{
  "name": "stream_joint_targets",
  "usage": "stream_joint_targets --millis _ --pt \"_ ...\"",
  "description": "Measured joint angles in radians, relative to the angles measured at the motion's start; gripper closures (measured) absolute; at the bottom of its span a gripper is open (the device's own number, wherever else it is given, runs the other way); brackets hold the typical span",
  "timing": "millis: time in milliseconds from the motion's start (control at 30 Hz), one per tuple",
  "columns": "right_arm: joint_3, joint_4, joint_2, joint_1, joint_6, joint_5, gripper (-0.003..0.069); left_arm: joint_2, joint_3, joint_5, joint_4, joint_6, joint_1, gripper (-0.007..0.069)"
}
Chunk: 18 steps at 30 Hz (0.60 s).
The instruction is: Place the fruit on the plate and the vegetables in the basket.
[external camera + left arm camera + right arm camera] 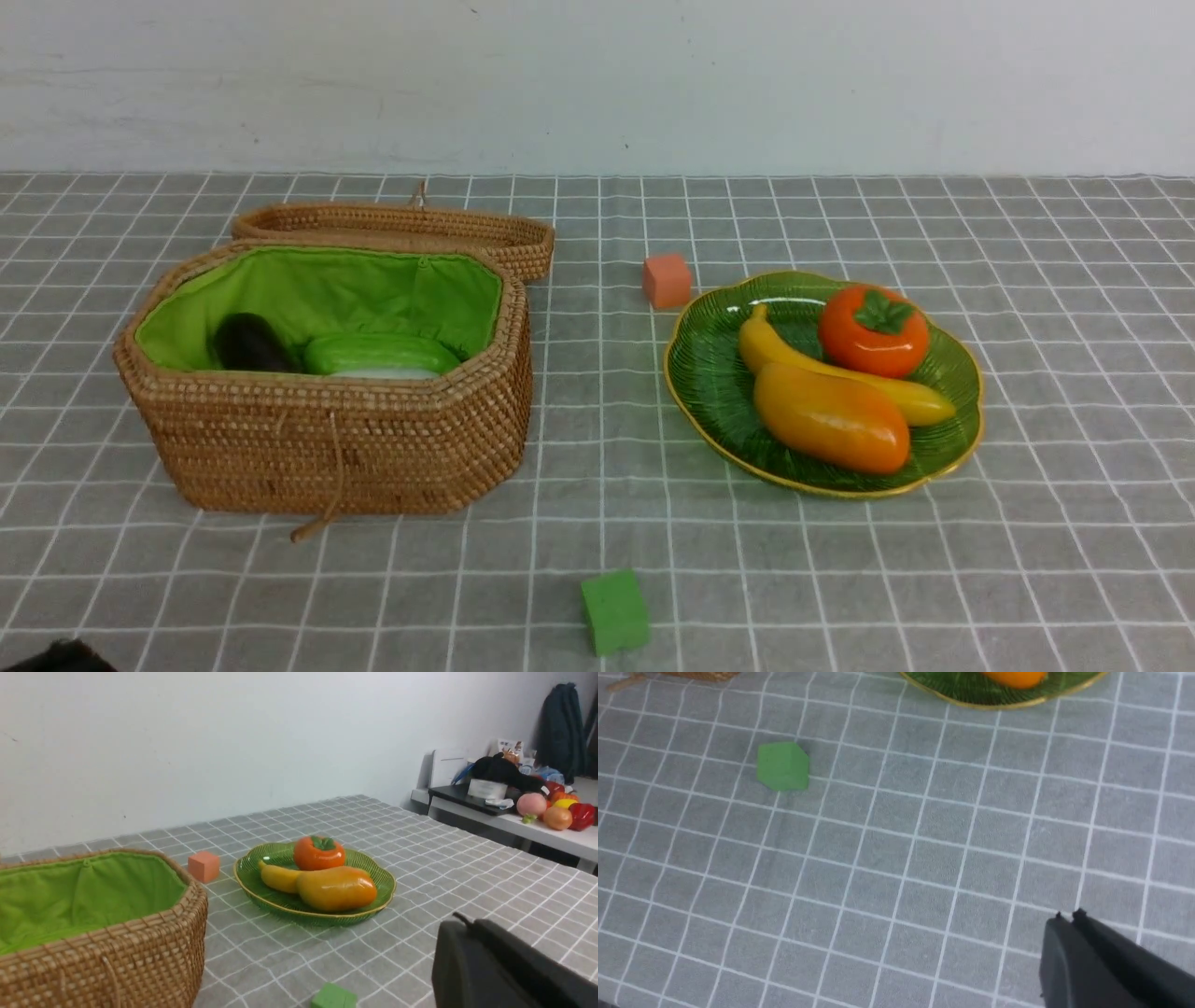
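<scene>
A: Front view faces the wall, basket (322,439) left of plate (709,383).
B: Left wrist looks low across basket rim toward plate. Right wrist looks down, close to cloth. All three share green cube (782,766).

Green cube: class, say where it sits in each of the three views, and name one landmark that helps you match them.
Front view: green cube at bottom centre, on the cloth nearer the camera than basket and plate.
Left wrist view: cut off at the bottom edge, below the plate.
Right wrist view: upper left, alone on the cloth.
Shared landmark: the plate's gold rim, seen in all three.
</scene>
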Motion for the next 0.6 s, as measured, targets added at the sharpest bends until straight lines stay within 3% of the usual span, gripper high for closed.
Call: stream_joint_targets --millis 200,433,600 --pt "0.152 -0.122 -0.265 0.000 0.132 -0.065 0.0662 0.000 0.088 -0.010 0.000 -0.002 0.000 0.0638" --pt "0.387 -0.219 -0.449 0.000 0.327 -0.464 0.0655 0.000 0.172 0.042 0.003 -0.002 0.000 0.0638" --pt "0.487 -0.221 -0.466 0.000 0.343 -0.561 0.0654 0.000 0.188 0.086 0.003 -0.002 0.000 0.0638"
